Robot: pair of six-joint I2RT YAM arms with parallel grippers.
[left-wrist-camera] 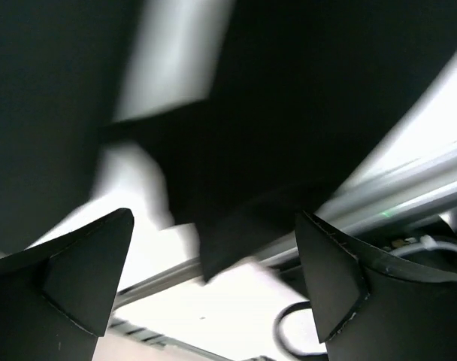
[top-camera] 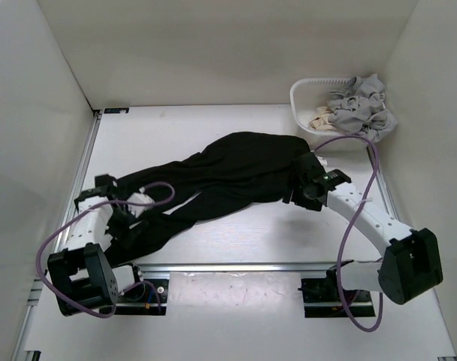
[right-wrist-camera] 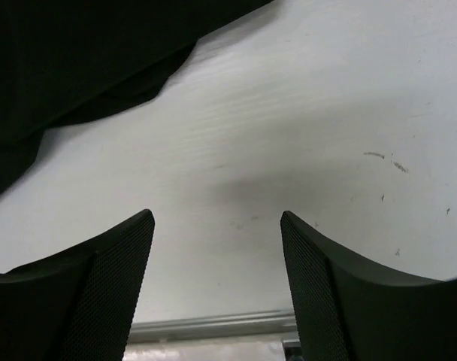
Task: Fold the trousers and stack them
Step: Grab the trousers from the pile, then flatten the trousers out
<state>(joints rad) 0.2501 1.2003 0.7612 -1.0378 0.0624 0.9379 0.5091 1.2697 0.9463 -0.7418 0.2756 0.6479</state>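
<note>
The black trousers (top-camera: pixel 228 177) lie spread on the white table (top-camera: pixel 176 128), waist at the right and legs running down to the near left. My left gripper (top-camera: pixel 123 218) is over the leg ends near the front edge. In the left wrist view it (left-wrist-camera: pixel 213 218) is open, with blurred black fabric (left-wrist-camera: pixel 289 113) beyond the fingertips and nothing between them. My right gripper (top-camera: pixel 295 184) is at the waist's right edge. In the right wrist view it (right-wrist-camera: pixel 216 214) is open and empty above the bare table, and the trousers (right-wrist-camera: pixel 78 60) lie at the upper left.
A white basket (top-camera: pixel 298 105) stands at the back right with light grey garments (top-camera: pixel 360 105) and a beige cloth (top-camera: pixel 320 116) in it. A metal rail (top-camera: pixel 236 267) runs along the table's near edge. White walls enclose the table on three sides.
</note>
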